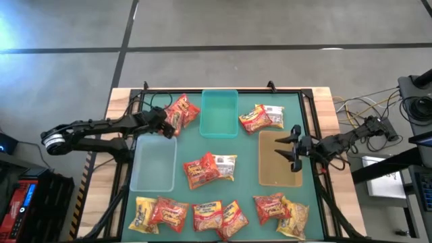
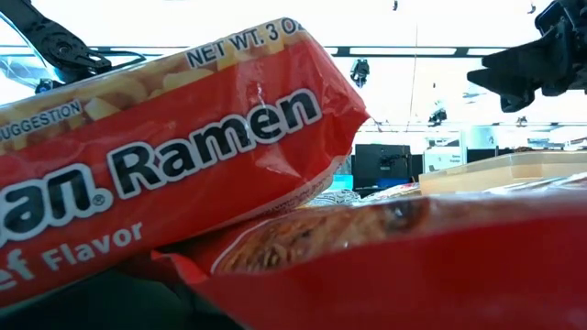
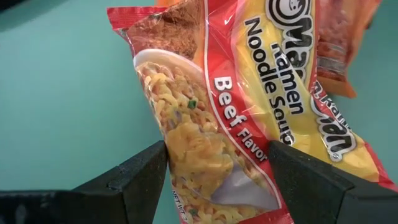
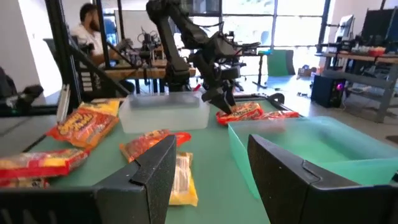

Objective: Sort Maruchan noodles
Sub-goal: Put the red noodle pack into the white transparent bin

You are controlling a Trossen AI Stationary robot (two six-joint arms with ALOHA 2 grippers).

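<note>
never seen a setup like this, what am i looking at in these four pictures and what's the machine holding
These are two robot arms at a green table, filmed by four cameras at once. One camera looks straight down from above, one sits at table height behind a red ramen packet, and one rides on each wrist.

On the table lie scattered ramen packets and three bins: a teal bin, a clear bin and a tan bin.

The left gripper is closing around a beef ramen packet near the table's far left; its fingers sit on either side of it. The right gripper hangs open and empty over the tan bin.
</note>
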